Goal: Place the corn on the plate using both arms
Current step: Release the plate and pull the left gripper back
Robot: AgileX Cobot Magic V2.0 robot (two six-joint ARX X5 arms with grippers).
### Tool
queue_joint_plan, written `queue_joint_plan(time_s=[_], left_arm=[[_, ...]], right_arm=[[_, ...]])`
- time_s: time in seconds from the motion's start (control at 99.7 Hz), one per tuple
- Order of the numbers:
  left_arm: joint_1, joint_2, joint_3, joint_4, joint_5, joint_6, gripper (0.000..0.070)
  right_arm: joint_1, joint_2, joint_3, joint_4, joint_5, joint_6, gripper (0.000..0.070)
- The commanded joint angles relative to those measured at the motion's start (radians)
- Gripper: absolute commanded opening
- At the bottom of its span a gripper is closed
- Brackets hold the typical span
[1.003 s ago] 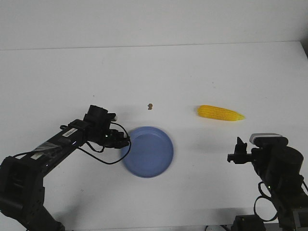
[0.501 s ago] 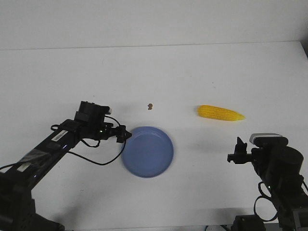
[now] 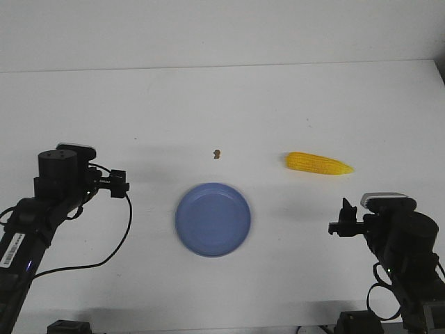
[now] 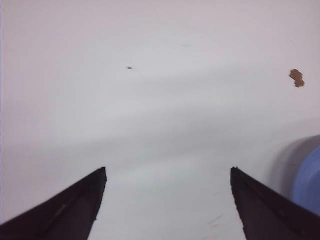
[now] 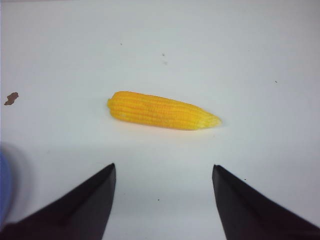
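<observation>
Lying untouched ahead of the right tool [image 5: 162, 200], spread wide, the corn [image 5: 162, 111] sits beyond the plate [image 3: 213, 219].

Bright, even light washes out the white table [image 3: 222, 97]; shadows are soft, and the left wrist view is hazy.

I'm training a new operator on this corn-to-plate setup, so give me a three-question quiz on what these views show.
1. True or false: the corn lies on the plate.
2. Which gripper's camera sees the whole corn: A) left gripper, B) right gripper?
3. Fill in: both grippers are ____ and hold nothing.

Key: 1 false, it lies on the table apart from the plate; 2 B; 3 open.
</observation>
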Motion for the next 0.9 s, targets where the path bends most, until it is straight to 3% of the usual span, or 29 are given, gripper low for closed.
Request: queue_joint_plan(time_s=[0.0, 0.251, 0.361, 0.491, 0.712, 0.892], left_arm=[[0.011, 0.002, 0.004, -0.006, -0.002, 0.018, 0.0515], [0.021, -0.021, 0.004, -0.004, 0.004, 0.0, 0.0515], [0.021, -0.021, 0.004, -0.002, 0.004, -0.007, 0.0515], [0.021, -0.021, 0.004, -0.002, 0.015, -0.021, 0.0515], [0.021, -0.021, 0.004, 0.0, 0.061, -0.027, 0.0515], [0.021, -0.021, 0.004, 0.001, 0.061, -0.031, 0.0515]], right_arm=[[0.001, 0.005, 0.016, 0.016, -0.001, 0.0, 0.0412], [0.0, 0.133, 0.037, 0.096, -0.001, -0.102, 0.0414], [0.0, 0.288, 0.101, 0.085, -0.014, -0.177, 0.0415], [0.002, 0.492, 0.21, 0.038, -0.091, -0.285, 0.0418], [0.022, 0.777, 0.359, 0.027, -0.079, -0.422, 0.0424], [0.029, 0.929, 0.416, 0.03, -0.09, -0.49, 0.0505]])
